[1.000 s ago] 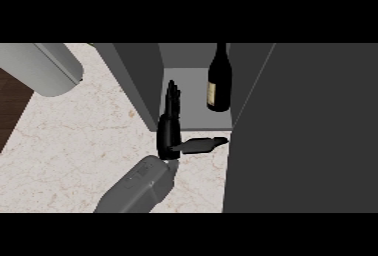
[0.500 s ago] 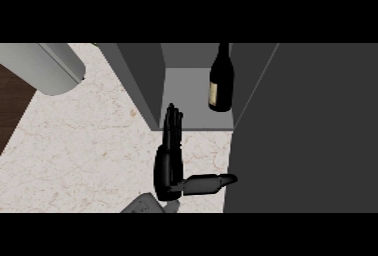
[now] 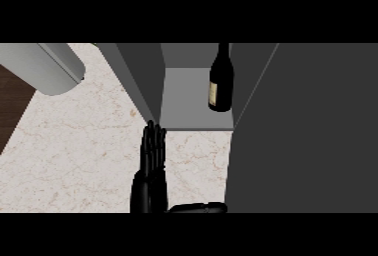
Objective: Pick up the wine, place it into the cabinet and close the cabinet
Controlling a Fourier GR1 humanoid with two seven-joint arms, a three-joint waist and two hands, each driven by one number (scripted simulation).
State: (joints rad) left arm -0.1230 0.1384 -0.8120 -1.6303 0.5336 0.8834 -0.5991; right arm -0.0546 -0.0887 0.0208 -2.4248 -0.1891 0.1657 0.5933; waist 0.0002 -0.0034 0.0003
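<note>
Your hand [image 3: 150,172] comes up from the lower edge of the head view, just left of centre; from where it enters I read it as the left one, though no forearm shows to confirm that. Its fingers [image 3: 155,142] are stretched out straight and held close together, pointing up the view toward the cabinet [image 3: 193,100], and the thumb [image 3: 198,208] sticks out sideways to the right along the bottom edge, so the hand is flat and open and holds nothing. The fingertips end just short of the front lip of the cabinet's grey floor, beside the lower end of the left cabinet wall [image 3: 140,75]; you cannot tell from this angle whether they touch it. Under the hand lies the pale marbled counter [image 3: 81,150]. To the right of the thumb the large dark cabinet door [image 3: 310,140] fills the right side of the view and stands open, its edge running up beside the compartment. The wine [image 3: 220,80] stands upright inside the cabinet, on the grey floor at the right side of the compartment, near the door's edge and well apart from the hand. At upper left a large grey cylindrical object stands in the corner, and a strip of dark wooden floor [image 3: 11,107] shows beyond the counter's left edge
</note>
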